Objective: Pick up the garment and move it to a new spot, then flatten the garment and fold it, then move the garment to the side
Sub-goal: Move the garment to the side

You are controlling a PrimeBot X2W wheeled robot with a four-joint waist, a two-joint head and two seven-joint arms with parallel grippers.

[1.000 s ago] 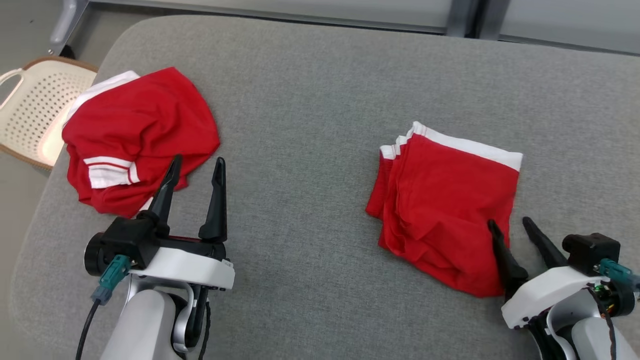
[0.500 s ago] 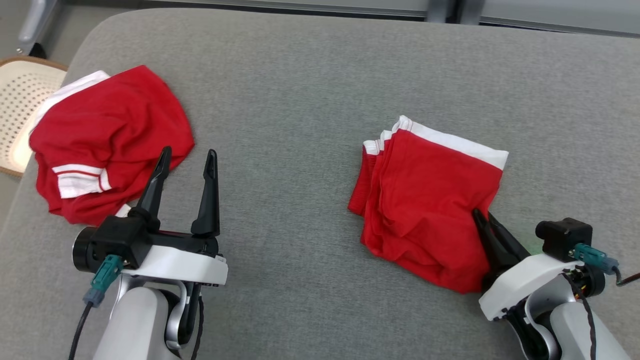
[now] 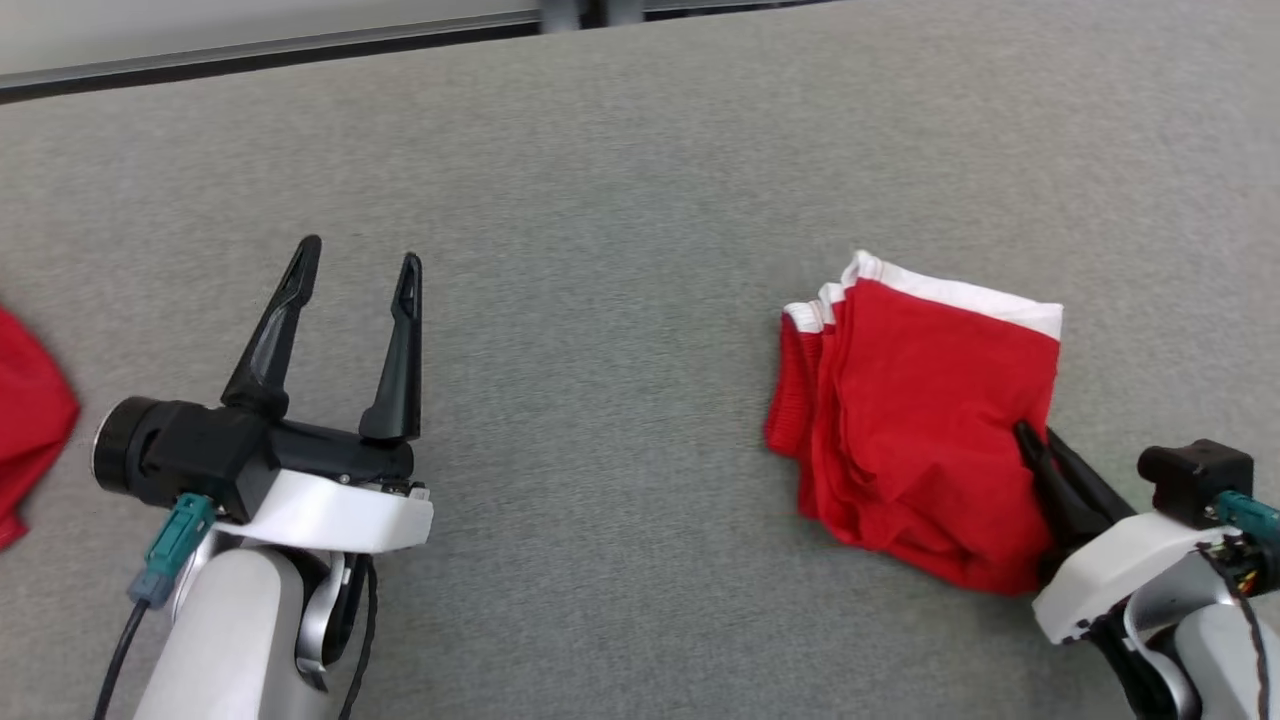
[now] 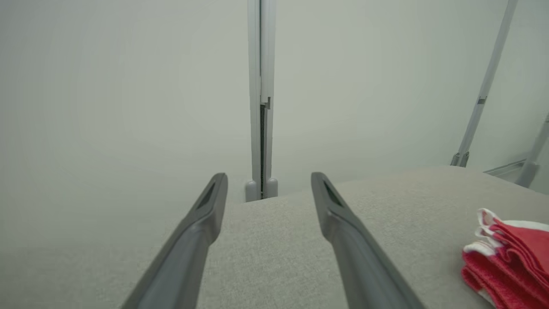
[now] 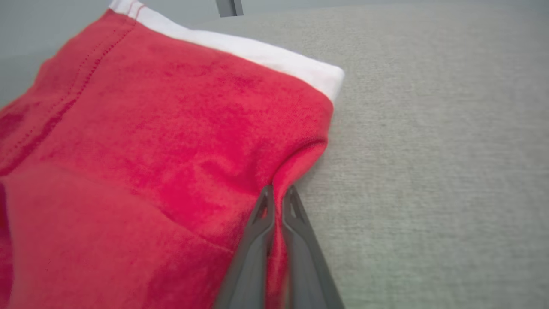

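You have the garment (image 3: 920, 440) folded into a compact red bundle, with a white band along its far edge and stacked layers showing at its left side. It lies flat on the grey surface (image 3: 620, 250), right of centre, its right edge pinched into a small ridge between the closed fingers (image 5: 255, 240) of the right gripper (image 3: 1035, 435).

- Black two-fingered left gripper (image 3: 359, 253): long tapered fingers with slotted tips, a black cylindrical base, a white shell.
- Teal connector (image 3: 170, 545) with dark cable (image 3: 115, 665) beside the silver-grey forearm (image 3: 225, 640).
- Black two-fingered right gripper (image 3: 1034, 432): white shell, teal plug (image 3: 1245, 510).
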